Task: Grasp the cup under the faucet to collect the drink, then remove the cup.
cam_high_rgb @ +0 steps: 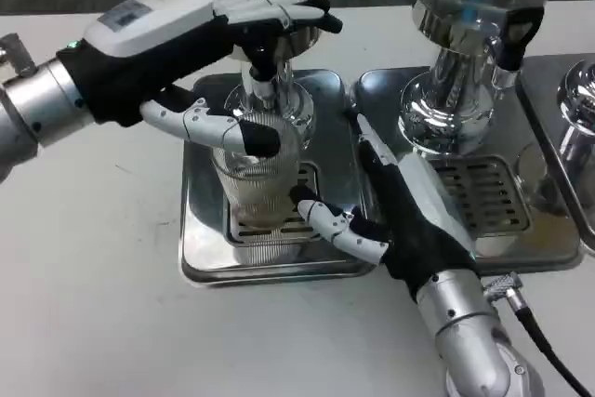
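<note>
A clear ribbed cup [256, 188] stands upright on the left steel drip tray [200, 230], under the faucet [265, 81]. My left hand [200, 39] reaches in from the upper left. Its long fingers [279, 11] lie over the top of the faucet, and its thumb [228, 129] crosses the front of the cup's upper part. My right hand [409, 216] hovers to the right of the cup above the tray's edge. Its thumb [330, 222] touches the cup's lower right side and its fingers [372, 151] stretch out past the cup, apart from it. I cannot tell whether there is liquid in the cup.
A second chrome dispenser [465, 72] stands on its own drip tray [483, 197] to the right, close behind my right hand. Another chrome piece [578, 99] shows at the far right edge. White table [93, 276] spreads out left and front.
</note>
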Available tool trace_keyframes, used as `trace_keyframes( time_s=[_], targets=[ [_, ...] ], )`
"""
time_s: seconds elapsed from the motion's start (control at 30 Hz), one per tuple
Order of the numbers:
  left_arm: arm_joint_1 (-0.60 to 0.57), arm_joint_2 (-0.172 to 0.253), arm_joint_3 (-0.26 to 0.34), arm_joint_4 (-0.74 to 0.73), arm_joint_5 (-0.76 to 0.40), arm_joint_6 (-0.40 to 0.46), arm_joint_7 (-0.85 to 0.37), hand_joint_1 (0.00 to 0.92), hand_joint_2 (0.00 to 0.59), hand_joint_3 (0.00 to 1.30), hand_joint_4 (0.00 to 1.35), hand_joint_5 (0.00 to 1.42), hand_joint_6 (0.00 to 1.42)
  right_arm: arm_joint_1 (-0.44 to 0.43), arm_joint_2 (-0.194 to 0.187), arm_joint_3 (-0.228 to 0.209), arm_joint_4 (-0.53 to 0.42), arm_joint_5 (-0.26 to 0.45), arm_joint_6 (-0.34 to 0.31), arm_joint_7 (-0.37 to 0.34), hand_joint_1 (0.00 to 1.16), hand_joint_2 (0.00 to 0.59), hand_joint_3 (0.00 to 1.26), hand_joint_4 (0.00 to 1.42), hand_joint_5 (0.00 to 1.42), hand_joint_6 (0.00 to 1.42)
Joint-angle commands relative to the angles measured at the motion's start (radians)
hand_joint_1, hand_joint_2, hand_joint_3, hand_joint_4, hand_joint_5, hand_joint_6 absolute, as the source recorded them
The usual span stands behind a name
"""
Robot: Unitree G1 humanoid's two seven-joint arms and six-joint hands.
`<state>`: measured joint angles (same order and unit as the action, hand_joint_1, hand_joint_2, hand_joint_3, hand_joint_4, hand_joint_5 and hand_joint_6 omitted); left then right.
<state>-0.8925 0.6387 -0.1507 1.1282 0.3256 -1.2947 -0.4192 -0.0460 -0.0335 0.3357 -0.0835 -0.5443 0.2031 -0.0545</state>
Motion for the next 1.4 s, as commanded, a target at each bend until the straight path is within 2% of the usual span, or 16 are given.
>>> trace_keyframes(
  time_s=[0.03,0.13,0.33,0.57,0.9,1.07,1.4],
  targets=[
    [0.013,0.002,-0.011,0.003,-0.022,-0.012,-0.007,0.000,0.057,0.18,0.06,0.09,0.15,0.001,0.002,-0.006,-0.006,0.005,0.003,-0.011,0.51,0.267,0.00,0.00,0.00,0.00],
    [0.013,-0.011,-0.005,0.019,-0.077,0.011,-0.051,0.000,0.059,0.18,0.06,0.10,0.16,0.001,0.001,-0.006,-0.007,0.005,0.002,-0.012,0.51,0.268,0.00,0.00,0.00,0.00],
    [0.016,-0.053,0.042,0.033,-0.282,0.130,-0.268,0.000,0.059,0.18,0.06,0.10,0.17,0.000,0.001,-0.007,-0.006,0.008,0.001,-0.011,0.51,0.269,0.00,0.00,0.00,0.00],
    [0.008,-0.096,0.142,0.028,-0.481,0.348,-0.529,0.000,0.060,0.19,0.08,0.11,0.18,-0.005,0.001,-0.007,0.001,0.009,-0.004,-0.013,0.51,0.273,0.00,0.00,0.00,0.00],
    [-0.017,-0.123,0.248,0.034,-0.555,0.603,-0.682,0.000,0.052,0.25,0.14,0.16,0.23,-0.010,0.002,-0.008,0.008,0.013,-0.010,-0.015,0.50,0.277,0.00,0.00,0.00,0.00],
    [-0.025,-0.127,0.279,0.035,-0.559,0.650,-0.701,0.000,0.046,0.26,0.15,0.17,0.24,-0.010,0.000,-0.010,0.009,0.016,-0.012,-0.018,0.50,0.277,0.00,0.00,0.00,0.00],
    [-0.022,-0.128,0.285,0.015,-0.528,0.571,-0.704,0.000,0.043,0.27,0.16,0.18,0.24,-0.013,0.001,-0.009,0.017,0.025,-0.015,-0.026,0.50,0.278,0.00,0.00,0.00,0.00]
  ],
)
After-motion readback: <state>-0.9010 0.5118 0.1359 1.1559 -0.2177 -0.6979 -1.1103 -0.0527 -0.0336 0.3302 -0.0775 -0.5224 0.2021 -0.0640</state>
